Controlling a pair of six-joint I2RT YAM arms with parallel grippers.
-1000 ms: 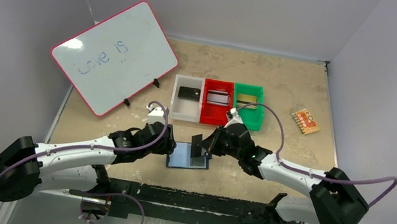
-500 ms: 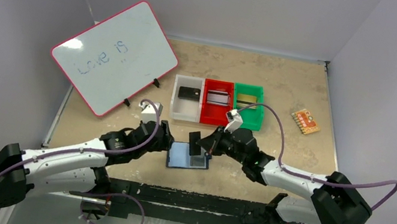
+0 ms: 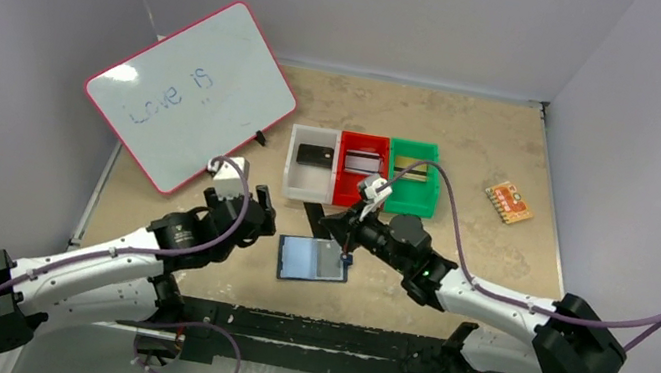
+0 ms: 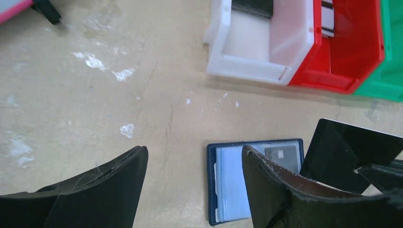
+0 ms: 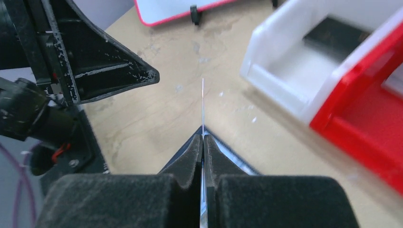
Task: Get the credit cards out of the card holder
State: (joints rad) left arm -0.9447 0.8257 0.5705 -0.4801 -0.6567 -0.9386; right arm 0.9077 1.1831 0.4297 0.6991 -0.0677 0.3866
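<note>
Card holder lies open and flat on the bench, near the white bin. Over its right edge the right hand pinches a dark card, held on edge. To the holder's left the left hand hovers with fingers spread wide, gripping nothing

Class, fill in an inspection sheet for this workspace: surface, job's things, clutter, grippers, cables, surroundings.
Surface: table tan, white scuffs.
Job's things: card holder open flat, grey card inside; black card in right gripper; white bin, red bin, green bin, cards inside.
Clutter: whiteboard; orange patterned piece.
Grippers: left gripper open, empty; right gripper shut on black card.
Cables: purple cables along both arms.
Surroundings: grey walls.
</note>
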